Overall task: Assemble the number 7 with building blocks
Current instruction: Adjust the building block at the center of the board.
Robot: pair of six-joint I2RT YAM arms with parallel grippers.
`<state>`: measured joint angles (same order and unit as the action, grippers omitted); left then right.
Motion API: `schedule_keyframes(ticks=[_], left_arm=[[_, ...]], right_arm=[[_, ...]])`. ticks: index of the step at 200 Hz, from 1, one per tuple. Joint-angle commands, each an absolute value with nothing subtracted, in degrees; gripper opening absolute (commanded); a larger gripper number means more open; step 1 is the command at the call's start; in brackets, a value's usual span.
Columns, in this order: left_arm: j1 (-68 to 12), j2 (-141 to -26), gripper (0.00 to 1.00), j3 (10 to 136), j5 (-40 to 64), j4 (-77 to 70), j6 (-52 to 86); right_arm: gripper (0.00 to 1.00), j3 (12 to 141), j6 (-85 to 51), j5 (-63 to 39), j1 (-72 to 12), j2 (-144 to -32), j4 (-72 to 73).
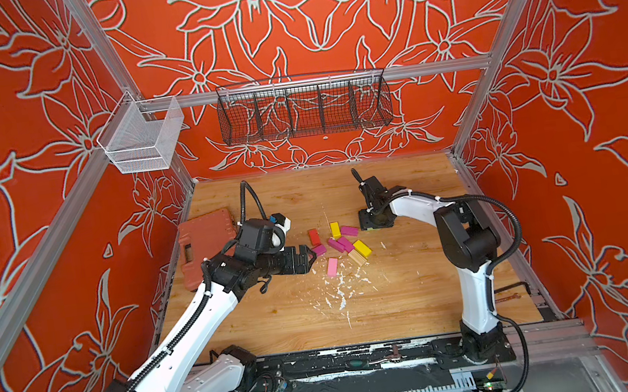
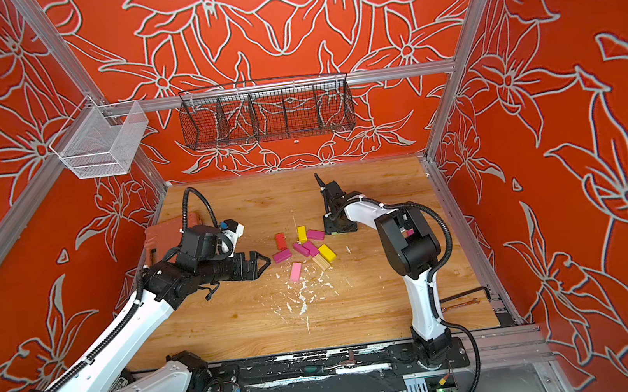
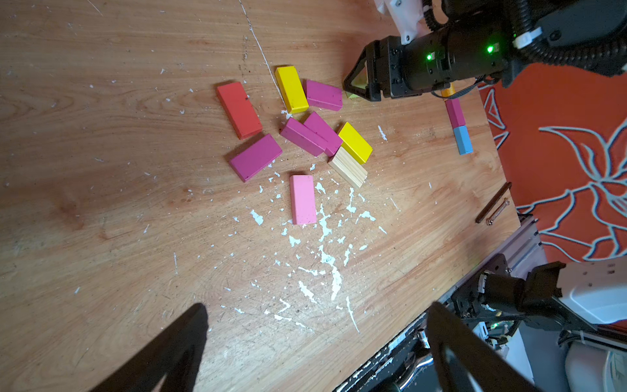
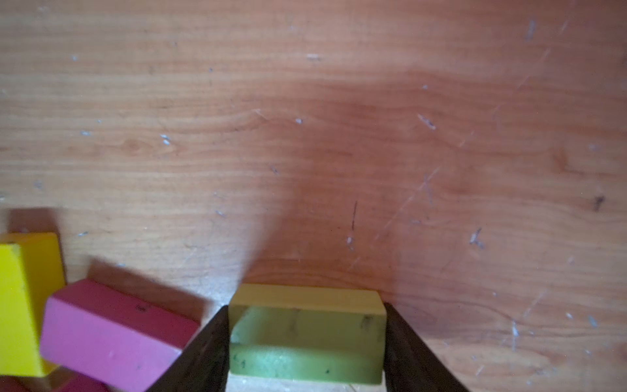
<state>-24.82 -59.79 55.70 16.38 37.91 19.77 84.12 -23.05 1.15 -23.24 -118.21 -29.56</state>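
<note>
A: What is the right gripper [image 4: 305, 305] doing?

B: It is reaching down to the table [image 1: 418, 294], just right of the loose pile. Its jaws are squeezing a green block [image 4: 305, 359], both fingers lying flat against its sides with no gap showing. Whether that block is resting on the wood or hanging just above it cannot be told.

A: And the left gripper [image 1: 311, 256]?

B: It is hovering with its jaws spread wide, holding nothing. Its tips are pointing at a magenta block [image 1: 320, 250] at the left edge of the pile.

A: Where are the other blocks lying?

B: They are lying scattered mid-table. A red block [image 1: 314, 237] is sitting farthest left. A wooden block [image 1: 356, 257] is touching a yellow block [image 1: 362, 248], and a light pink block [image 1: 332, 267] is lying nearest the front. In the left wrist view a line of three blocks [image 3: 455, 113] is running end to end beyond the right gripper: orange, dark pink, blue. The orange one is partly hiding behind it. A brown tool case [image 1: 207, 238] is sitting at the table's left edge.
</note>
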Motion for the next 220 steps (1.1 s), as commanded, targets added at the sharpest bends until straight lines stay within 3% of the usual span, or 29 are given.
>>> schedule_keyframes(ticks=[1,112,220], left_arm=[[-25.0,-59.2,0.98,55.2,16.7,37.3,20.1],[-25.0,-59.4,0.98,55.3,16.4,37.2,20.0],[-25.0,-59.6,0.98,55.3,16.2,37.3,20.0]], right_arm=[[0.68,87.0,-23.7,2.9,-23.7,-120.2,-30.4],[0.66,90.3,-19.5,3.9,-23.4,-121.3,-32.9],[0.66,85.5,-16.9,1.9,-16.8,-118.4,-32.6]])
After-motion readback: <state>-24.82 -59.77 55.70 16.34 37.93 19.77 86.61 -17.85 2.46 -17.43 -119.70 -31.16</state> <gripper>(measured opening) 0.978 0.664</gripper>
